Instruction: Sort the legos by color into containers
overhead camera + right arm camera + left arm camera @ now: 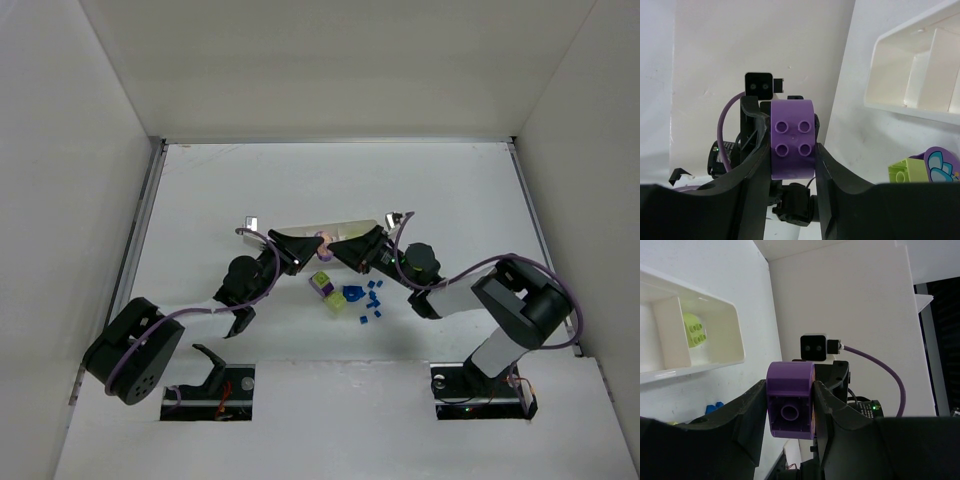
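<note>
A purple brick [323, 243] hangs above the table just in front of the white tray [345, 224], and both grippers meet on it. In the left wrist view its hollow underside [790, 410] faces me, pinched between the fingers of my left gripper [790, 392]. The right wrist view shows its studded top [792, 137], with the fingers of my right gripper [792, 150] pressed against both sides. In the overhead view the left gripper [308, 250] and the right gripper [340, 247] point at each other. One lime brick [694, 330] lies in an end compartment of the tray [715, 360].
Loose on the table near the grippers are lime bricks [322, 283], a larger blue piece [352, 294] and several tiny blue bricks [372, 300]. A lime brick [905, 170] and a purple printed piece [940, 165] lie below the tray [900, 107]. White walls enclose the table.
</note>
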